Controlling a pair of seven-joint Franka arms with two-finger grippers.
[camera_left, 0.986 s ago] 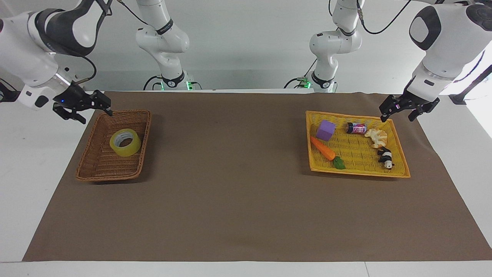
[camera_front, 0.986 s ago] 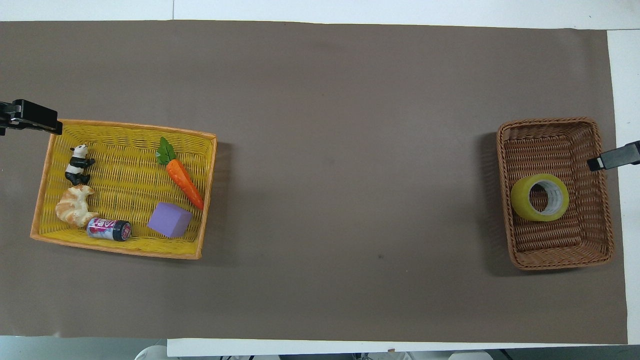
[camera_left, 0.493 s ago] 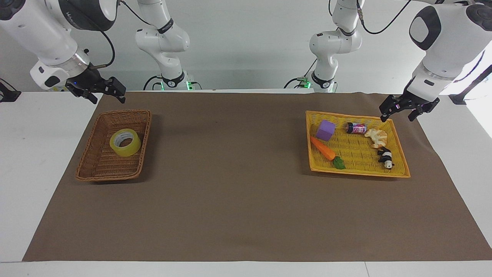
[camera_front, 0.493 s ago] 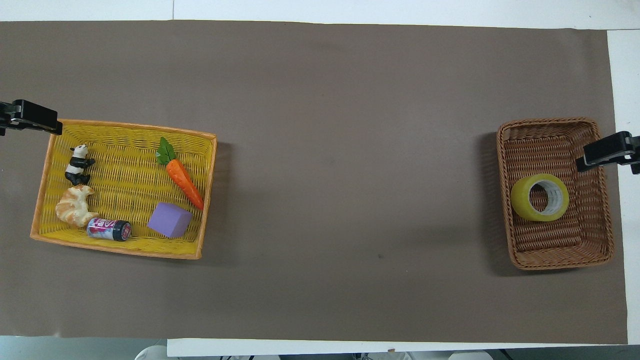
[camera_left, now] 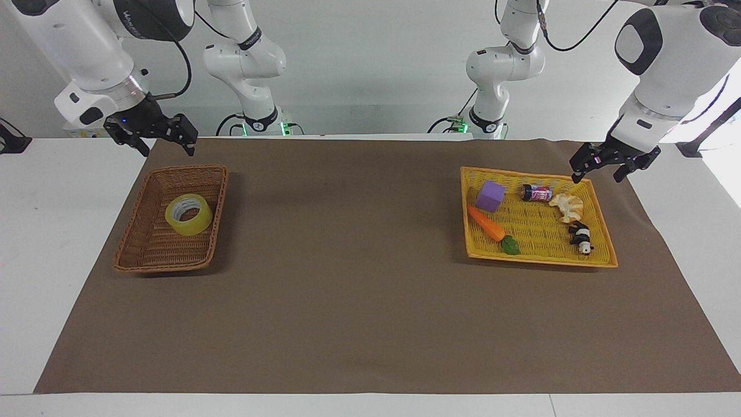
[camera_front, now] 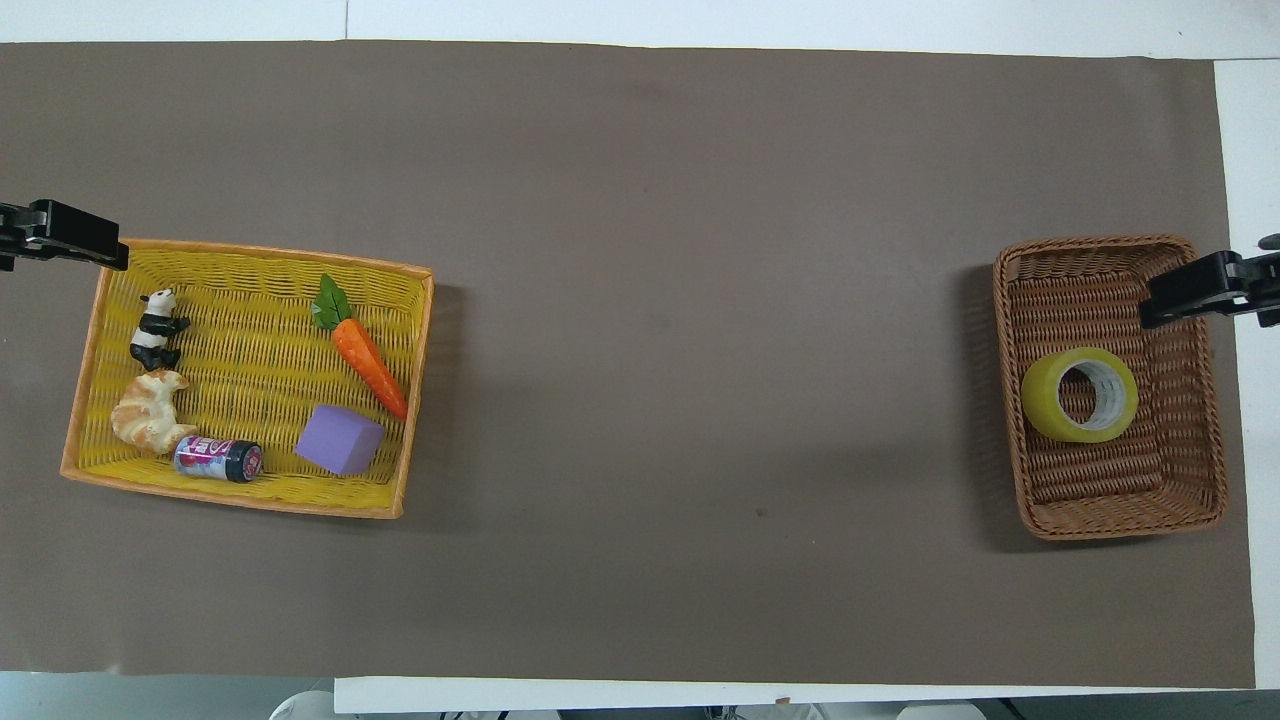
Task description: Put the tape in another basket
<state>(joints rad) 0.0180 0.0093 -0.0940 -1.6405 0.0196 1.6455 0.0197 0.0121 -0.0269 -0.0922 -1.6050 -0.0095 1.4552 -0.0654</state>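
Tape (camera_left: 189,215) lies inside basket (camera_left: 151,255), both grippers (camera_left: 165,141) (camera_left: 598,169) spread apart above rims, holding nothing

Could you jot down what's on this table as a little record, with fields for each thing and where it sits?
tape: lies in the brown basket, untouched
brown basket: at the right arm's end of the table
yellow tray: at the left arm's end
in the tray: purple block, carrot, can, panda, pastry
right tool: open, empty, raised over the brown basket's edge nearest the robots
left tool: open, empty, over the tray's corner, waiting
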